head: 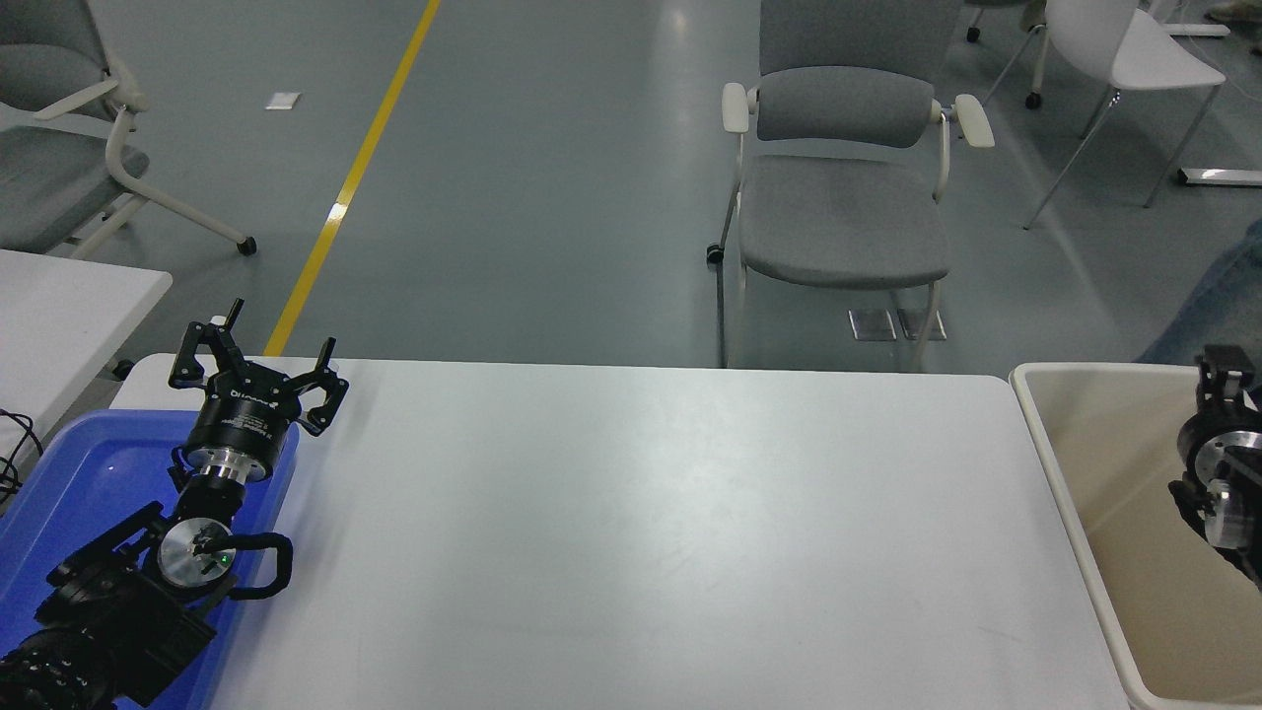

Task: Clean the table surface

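**A:** Where do you stand with the table surface (pixel 631 532)?

**B:** You have it right in front of you, filling the lower middle of the head view from the blue tray (pixel 69 493) at your left to the beige bin (pixel 1085 532) at your right. The white top is bare between them and shows only soft glare.

**A:** And your left gripper (pixel 258 367)?

**B:** It sits at the table's far left corner, over the far edge of the blue tray, with its fingers spread wide and nothing between them. The left arm runs back from it to the lower left corner of the view.

**A:** Your right gripper (pixel 1223 380)?

**B:** You see it only at the right edge, above the beige bin's inside, near the bin's far rim. Just a part of it shows, so you cannot tell how its jaws stand.

**A:** Anything beyond the table?

**B:** A grey chair (pixel 843 187) with white armrests stands on the floor just past the far edge, facing you. A yellow floor line (pixel 355 177) runs away at the left, and a smaller white table (pixel 69 306) shows at the left edge.
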You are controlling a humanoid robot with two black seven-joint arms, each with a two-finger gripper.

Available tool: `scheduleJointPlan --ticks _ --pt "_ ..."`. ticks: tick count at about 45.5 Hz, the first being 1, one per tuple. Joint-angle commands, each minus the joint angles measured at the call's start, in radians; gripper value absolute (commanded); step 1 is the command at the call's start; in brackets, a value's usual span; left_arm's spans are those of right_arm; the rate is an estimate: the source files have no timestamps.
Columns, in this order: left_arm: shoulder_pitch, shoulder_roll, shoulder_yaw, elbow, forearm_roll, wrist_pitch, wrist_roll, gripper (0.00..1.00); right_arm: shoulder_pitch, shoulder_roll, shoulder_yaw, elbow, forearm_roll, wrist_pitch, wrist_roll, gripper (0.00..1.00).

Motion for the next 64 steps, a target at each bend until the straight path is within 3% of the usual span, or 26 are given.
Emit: scheduleJointPlan --ticks 1,19,40,54,64 --pt "0.0 0.0 0.001 0.0 0.0 -0.001 0.0 1.0 0.001 -0.043 0.048 0.151 0.0 0.033 0.032 1.0" --pt "0.0 0.0 0.001 0.0 0.0 -0.001 0.0 1.0 0.006 -0.053 0.051 0.49 -0.003 0.027 0.054 1.0" --pt "0.0 0.0 0.001 0.0 0.0 -0.001 0.0 1.0 -0.012 0.187 0.103 0.49 -0.003 0.021 0.132 1.0" --pt "0.0 0.0 0.001 0.0 0.0 -0.001 0.0 1.0 -0.065 0.23 0.106 0.497 -0.001 0.032 0.149 1.0" --pt "0.0 0.0 0.001 0.0 0.0 -0.001 0.0 1.0 -0.18 0.279 0.131 0.531 -0.001 0.136 0.317 1.0"
